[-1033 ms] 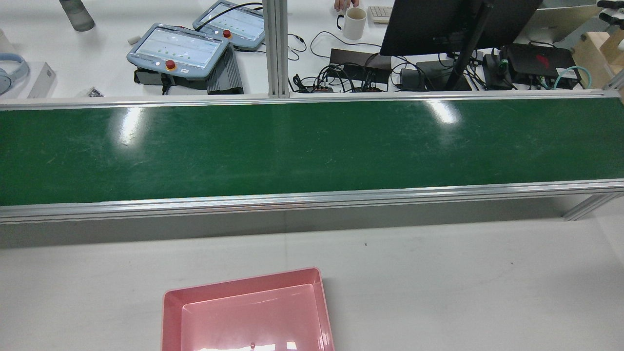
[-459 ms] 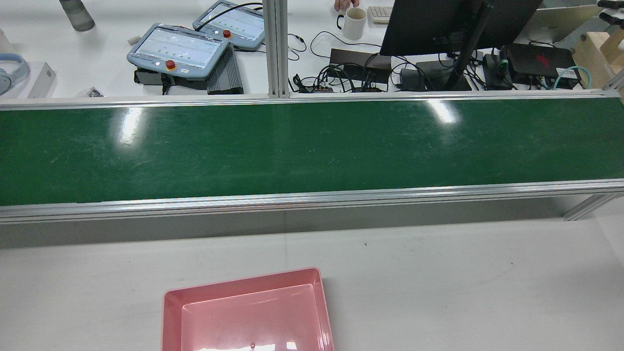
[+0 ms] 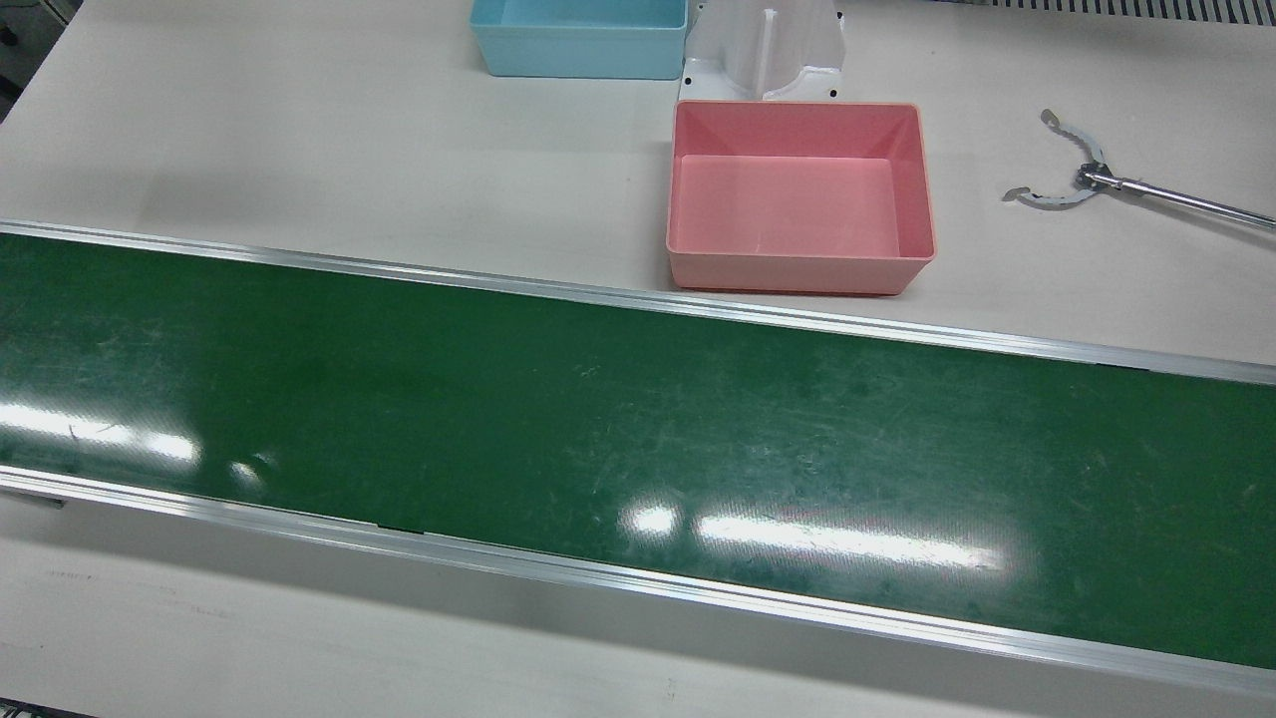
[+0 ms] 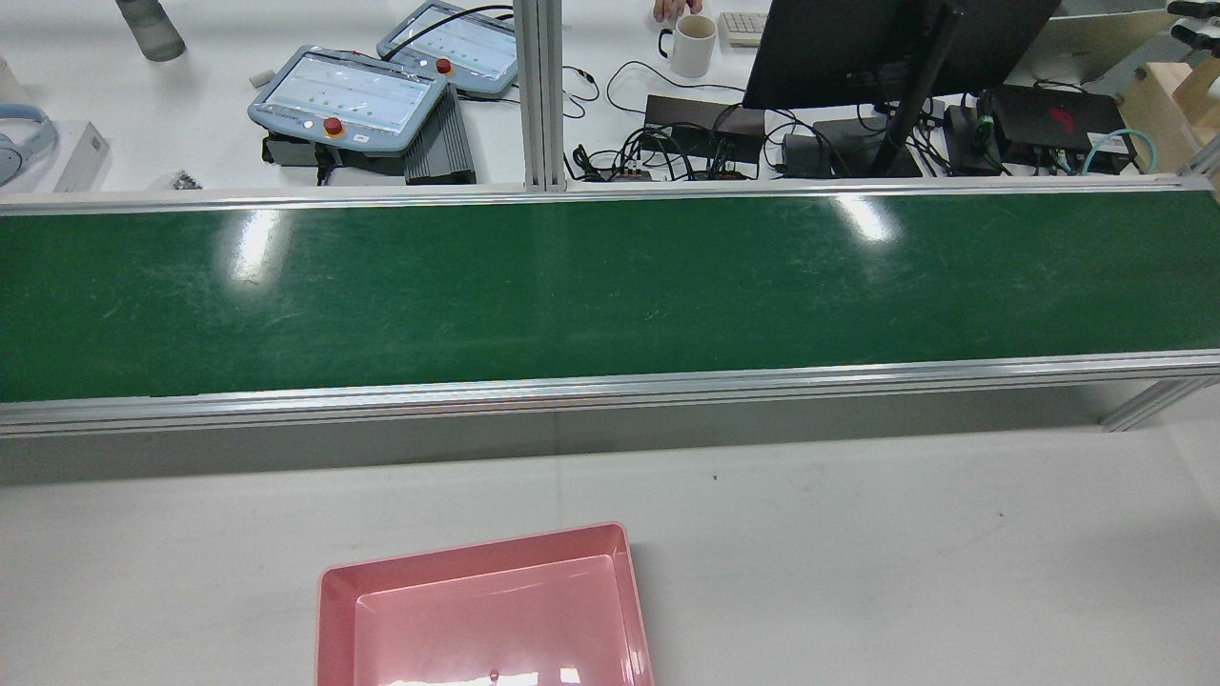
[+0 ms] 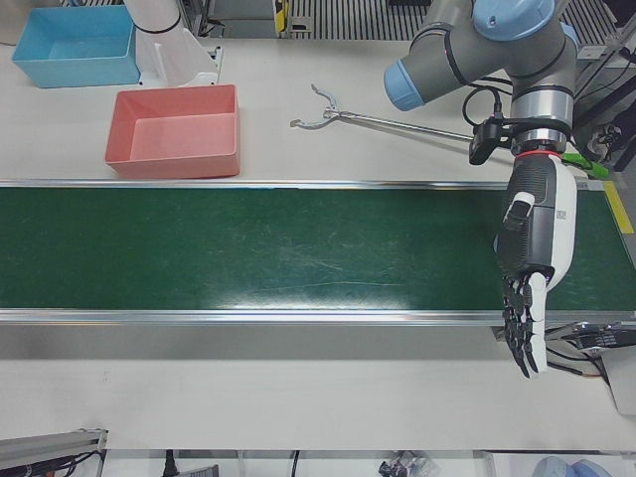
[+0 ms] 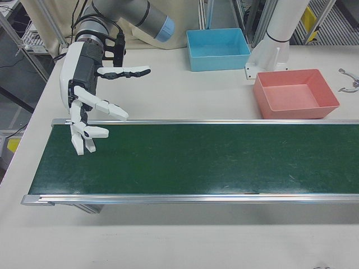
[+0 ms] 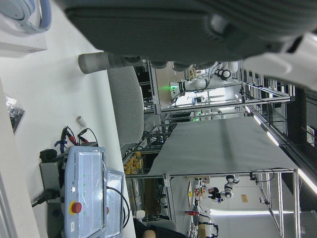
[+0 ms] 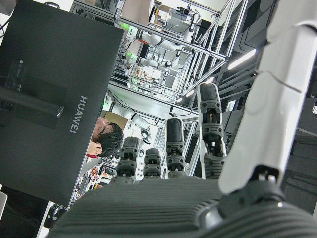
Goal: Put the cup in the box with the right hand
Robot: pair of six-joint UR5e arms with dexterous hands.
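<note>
- Belt (image 3: pixel 638 419) of glossy, scuffed green runs the table's (image 3: pixel 299 150) length between ribbed aluminium rails, bare of any cup.
- Pink box (image 3: pixel 800 194), smooth rectangular plastic with sloped walls, sits empty on the matte white table just beside the belt's robot-side rail; a blue box (image 3: pixel 580 37) of the same shape stands further back.
- Right hand (image 6: pixel 90 101), white-and-black segmented plastic, hangs over the belt's end, fingers (image 6: pixel 106 107) spread wide, holding nothing.
- Left hand (image 5: pixel 534 268) points down over the opposite end, fingers (image 5: pixel 522 328) straight and close together, empty.
- Thin metal rod with a forked claw tip (image 3: pixel 1062 165) lies on the table beside the pink box.
</note>
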